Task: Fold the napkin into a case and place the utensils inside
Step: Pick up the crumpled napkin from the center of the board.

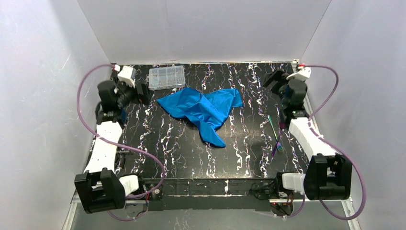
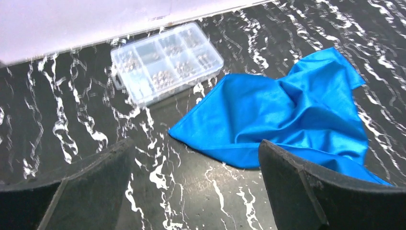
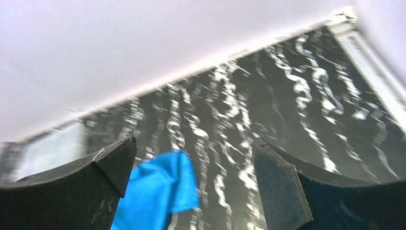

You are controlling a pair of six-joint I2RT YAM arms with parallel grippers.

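The bright blue napkin (image 1: pixel 203 109) lies crumpled in the middle of the black marbled table, unfolded. It also shows in the left wrist view as napkin (image 2: pixel 282 110) and in the right wrist view as napkin (image 3: pixel 155 191). The utensils (image 1: pixel 275 136), thin green and purple pieces, lie right of it by the right arm. My left gripper (image 1: pixel 136 91) is open at the far left, a short way left of the cloth, and holds nothing; its jaws (image 2: pixel 194 187) stand wide apart above bare table. My right gripper (image 1: pixel 273 79) is open at the far right, and empty (image 3: pixel 191 184).
A clear plastic compartment box (image 1: pixel 166 77) sits at the back near the wall, just left of the napkin; the box (image 2: pixel 165 62) holds small parts. White walls close in the table on three sides. Purple cables loop beside both arms.
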